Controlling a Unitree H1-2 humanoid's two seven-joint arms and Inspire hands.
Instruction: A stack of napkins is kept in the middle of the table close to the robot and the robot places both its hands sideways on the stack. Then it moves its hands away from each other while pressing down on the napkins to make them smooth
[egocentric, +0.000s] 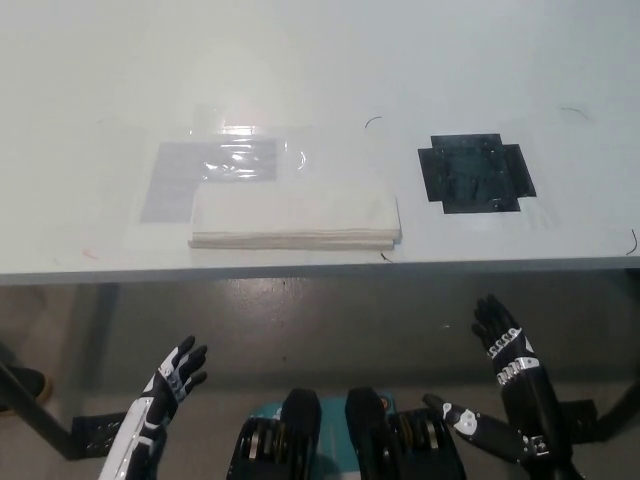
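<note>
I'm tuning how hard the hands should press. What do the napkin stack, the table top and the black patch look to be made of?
Napkin stack: soft white paper, matte, with thin layers showing along its near edge.
Table: a hard, smooth, pale sheet, probably laminate, with a faint sheen.
Black patch: looks like glossy black tape laid in overlapping strips; it reflects light unevenly.

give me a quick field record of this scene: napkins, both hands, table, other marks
napkin stack: lies flat near the table's front edge, untouched
left hand: white, open, below the table edge at lower left
right hand: black, open, below the table edge at lower right
table: pale surface
black patch: right of the stack
grey rectangle: behind the stack, to its left
</note>
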